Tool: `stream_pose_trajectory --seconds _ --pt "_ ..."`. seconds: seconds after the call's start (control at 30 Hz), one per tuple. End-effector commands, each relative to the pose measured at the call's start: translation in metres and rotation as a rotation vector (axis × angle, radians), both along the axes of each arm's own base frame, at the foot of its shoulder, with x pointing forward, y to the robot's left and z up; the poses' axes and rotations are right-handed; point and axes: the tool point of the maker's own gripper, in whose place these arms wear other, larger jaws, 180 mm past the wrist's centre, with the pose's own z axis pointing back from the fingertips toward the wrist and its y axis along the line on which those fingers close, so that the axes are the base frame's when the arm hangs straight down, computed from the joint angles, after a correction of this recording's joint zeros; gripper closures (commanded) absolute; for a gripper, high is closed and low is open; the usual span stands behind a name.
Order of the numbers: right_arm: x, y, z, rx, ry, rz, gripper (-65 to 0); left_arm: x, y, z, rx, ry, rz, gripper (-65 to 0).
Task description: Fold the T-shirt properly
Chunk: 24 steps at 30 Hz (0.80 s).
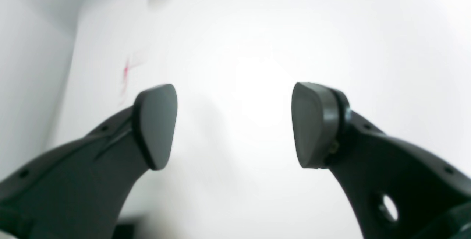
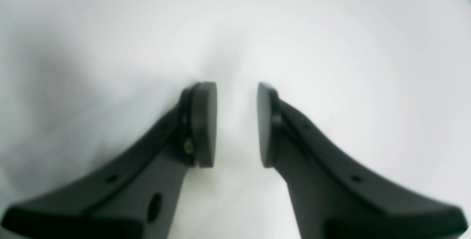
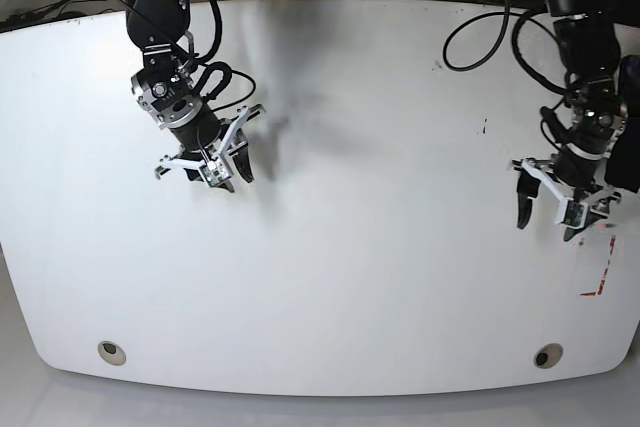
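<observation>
Two black robot arms hang over a white, rounded-edge table (image 3: 330, 277), and no T-shirt can be made out for certain in any of the three views, so its position and appearance cannot be told. Working from the left of the base view: the right gripper (image 3: 232, 176) hovers over the upper-left part of the table, its dark pads facing each other with a narrow gap and nothing between them; the right wrist view shows the same narrow gap over bare white surface, and a soft grey shadow lies on the table just beside the gripper. Near the front edge sit two small round grommets, one at the left (image 3: 111, 352) and one at the right (image 3: 546, 355). Toward the right edge, the left gripper (image 3: 546, 219) hangs with its jaws spread wide and empty, as the left wrist view confirms. Just beside it, short red tape marks (image 3: 603, 269) lie on the tabletop. Black cables (image 3: 478, 37) loop near the upper right arm.
</observation>
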Motion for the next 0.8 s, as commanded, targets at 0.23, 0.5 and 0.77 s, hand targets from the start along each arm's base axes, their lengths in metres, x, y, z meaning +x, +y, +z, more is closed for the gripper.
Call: stream_pose_trajectory --seconds 0.23,0.5,0.77 --pt "-0.014 -0.073 0.009 0.091 -0.189 -0.226 -17.1 -0.041 -0.087 -0.031 -0.137 -0.064 -0.085 -44.6" --pt "-0.079 -0.085 -0.006 0.146 -0.104 -0.288 -17.1 -0.134 -0.129 -0.064 -0.217 0.086 -0.102 -44.6" --pt "-0.159 -0.077 -0.012 0.201 0.023 -0.303 -17.1 -0.229 -0.142 -0.083 -0.232 0.335 -0.059 -44.4"
